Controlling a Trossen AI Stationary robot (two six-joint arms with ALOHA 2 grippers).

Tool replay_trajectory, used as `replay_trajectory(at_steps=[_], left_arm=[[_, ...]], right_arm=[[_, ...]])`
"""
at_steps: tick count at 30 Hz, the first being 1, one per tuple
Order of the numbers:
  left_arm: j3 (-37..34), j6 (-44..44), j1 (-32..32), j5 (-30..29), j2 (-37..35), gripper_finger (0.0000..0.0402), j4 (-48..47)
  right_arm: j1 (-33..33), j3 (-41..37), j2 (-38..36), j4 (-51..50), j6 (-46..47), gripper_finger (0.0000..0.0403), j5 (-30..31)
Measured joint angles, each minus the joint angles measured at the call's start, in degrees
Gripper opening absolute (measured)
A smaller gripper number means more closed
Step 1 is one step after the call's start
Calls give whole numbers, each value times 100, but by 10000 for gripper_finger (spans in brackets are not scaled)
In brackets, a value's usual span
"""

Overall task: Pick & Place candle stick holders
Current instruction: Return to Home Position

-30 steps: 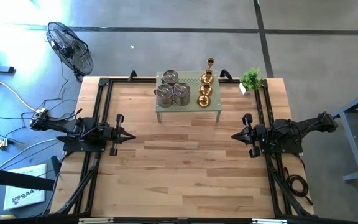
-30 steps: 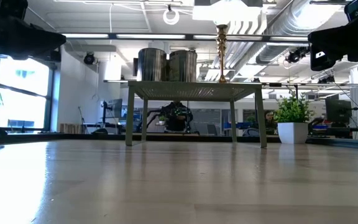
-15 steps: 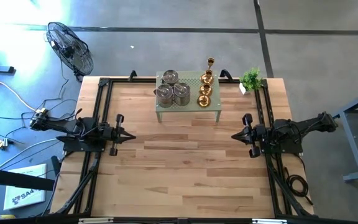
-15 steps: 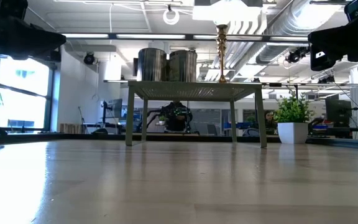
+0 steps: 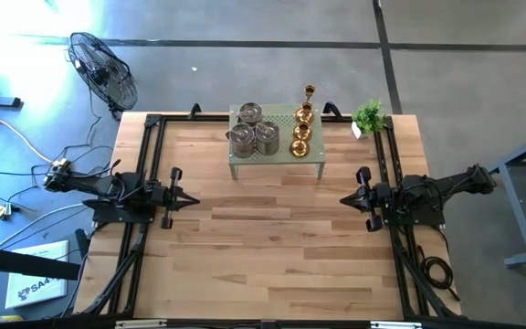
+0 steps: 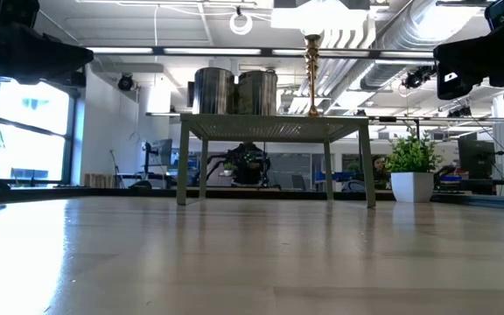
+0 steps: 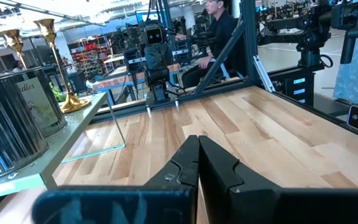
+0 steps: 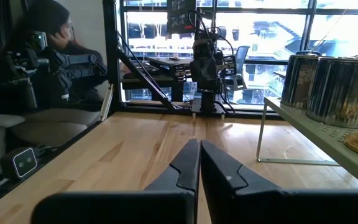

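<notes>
The three silver holders (image 5: 267,137) stand close together on the left part of the green stand (image 5: 277,157). The three gold holders (image 5: 301,131) stand in a row on the right part of it, just beside the silver ones. In the low view the gold ones line up, so only one thin stem (image 6: 311,74) shows next to two silver ones (image 6: 235,91). One silver holder has a pale label (image 7: 35,99) with curly writing on it, but I cannot read the words.

The stand is at the far side of the table (image 5: 272,256), in the middle. A small plant (image 5: 369,116) in a white pot sits at the far right corner, apart from the stand.

The left gripper (image 5: 188,199) hangs over the left side of the table, well away from the stand. Its fingers are pressed together and hold nothing. The right gripper (image 5: 345,199) hangs over the right side, facing the left one. Its fingers are pressed together too, with nothing between them.

A fan (image 5: 103,73) stands on the floor past the far left corner. A white sheet (image 5: 35,285) lies on the floor by the near left corner; its blue letters are too small to read. A person (image 7: 219,31) in dark clothes sits beyond the table
</notes>
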Motion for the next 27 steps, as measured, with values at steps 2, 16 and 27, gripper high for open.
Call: replay_trajectory(at_steps=[2, 16, 27], left_arm=[[0, 0, -2, 2, 0, 0, 0], [0, 0, 0, 12, 0, 0, 0], [0, 0, 0, 31, 0, 0, 0]], right_arm=[[2, 0, 0, -1, 0, 10, 0], [2, 0, 0, 0, 0, 7, 0], [2, 0, 0, 2, 0, 7, 0]])
